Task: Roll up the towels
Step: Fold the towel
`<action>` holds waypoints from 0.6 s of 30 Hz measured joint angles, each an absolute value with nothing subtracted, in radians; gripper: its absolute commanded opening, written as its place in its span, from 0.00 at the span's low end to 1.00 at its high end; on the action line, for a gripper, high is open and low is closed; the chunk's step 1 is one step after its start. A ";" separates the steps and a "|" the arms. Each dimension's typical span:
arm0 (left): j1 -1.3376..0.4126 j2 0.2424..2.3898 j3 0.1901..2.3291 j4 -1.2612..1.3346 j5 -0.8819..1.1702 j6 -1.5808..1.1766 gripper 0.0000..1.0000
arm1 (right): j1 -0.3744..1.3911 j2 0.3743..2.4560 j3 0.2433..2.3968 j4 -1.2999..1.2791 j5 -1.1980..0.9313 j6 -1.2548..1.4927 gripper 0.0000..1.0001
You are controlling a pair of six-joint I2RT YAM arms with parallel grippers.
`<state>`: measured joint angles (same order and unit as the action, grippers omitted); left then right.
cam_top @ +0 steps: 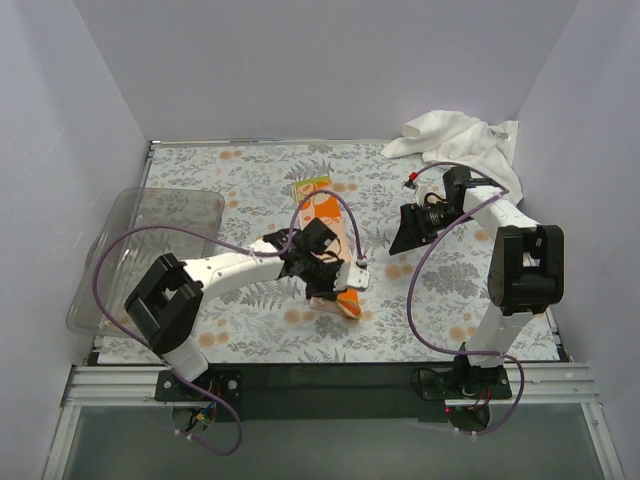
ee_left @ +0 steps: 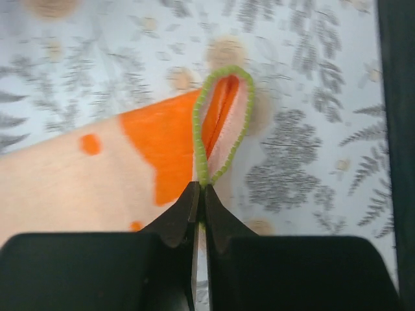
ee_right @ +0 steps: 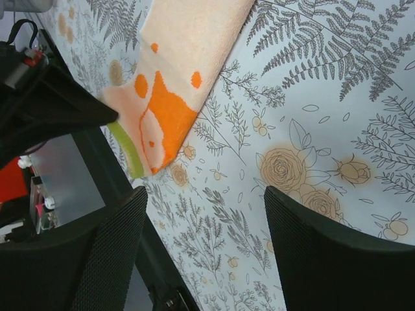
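The small cloth point(cam_top: 330, 225), white printed orange with a green edge, lies as a long strip at the table's middle. My left gripper point(cam_top: 335, 285) is shut on its near end; in the left wrist view the fingertips point(ee_left: 188, 204) pinch the green hem and the cloth's corner point(ee_left: 224, 123) loops up beyond them. My right gripper point(cam_top: 408, 238) is open and empty, hovering to the right of the cloth; its view shows the cloth's near end point(ee_right: 165, 116) at upper left. The large plain white towel point(cam_top: 460, 140) lies crumpled in the far right corner.
A clear plastic bin point(cam_top: 150, 250) stands at the left edge of the fern-patterned covering point(cam_top: 250, 190). White walls close in the table on three sides. The black front rail point(cam_top: 320, 385) runs along the near edge.
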<state>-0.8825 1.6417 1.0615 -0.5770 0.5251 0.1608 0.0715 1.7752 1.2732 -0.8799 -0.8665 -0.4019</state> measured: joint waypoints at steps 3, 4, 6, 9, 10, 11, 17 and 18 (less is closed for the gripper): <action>-0.796 1.690 1.169 -0.587 0.548 0.167 0.00 | 0.071 1.775 1.273 -0.882 -0.868 -0.407 0.71; -0.770 1.710 1.198 -0.588 0.553 0.170 0.00 | 0.071 1.775 1.273 -0.883 -0.870 -0.407 0.71; -0.728 1.757 1.241 -0.587 0.561 0.174 0.00 | 0.071 1.775 1.273 -0.883 -0.871 -0.407 0.72; -0.682 1.836 1.275 -0.584 0.562 0.181 0.00 | 0.071 1.775 1.273 -0.884 -0.873 -0.407 0.73; -0.672 1.854 1.278 -0.584 0.562 0.184 0.00 | 0.071 1.775 1.273 -0.884 -0.874 -0.407 0.73; -0.661 1.873 1.279 -0.585 0.561 0.187 0.00 | 0.071 1.775 1.273 -0.884 -0.875 -0.407 0.73; -0.617 1.912 1.280 -0.594 0.558 0.202 0.00 | 0.071 1.776 1.273 -0.885 -0.886 -0.408 0.75; -0.614 1.912 1.282 -0.592 0.556 0.202 0.00 | 0.071 1.776 1.273 -0.885 -0.888 -0.408 0.75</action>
<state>-0.6140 1.9121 1.2819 -0.5919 0.5564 0.2024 0.0711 1.7756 1.2732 -0.8848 -0.8879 -0.4076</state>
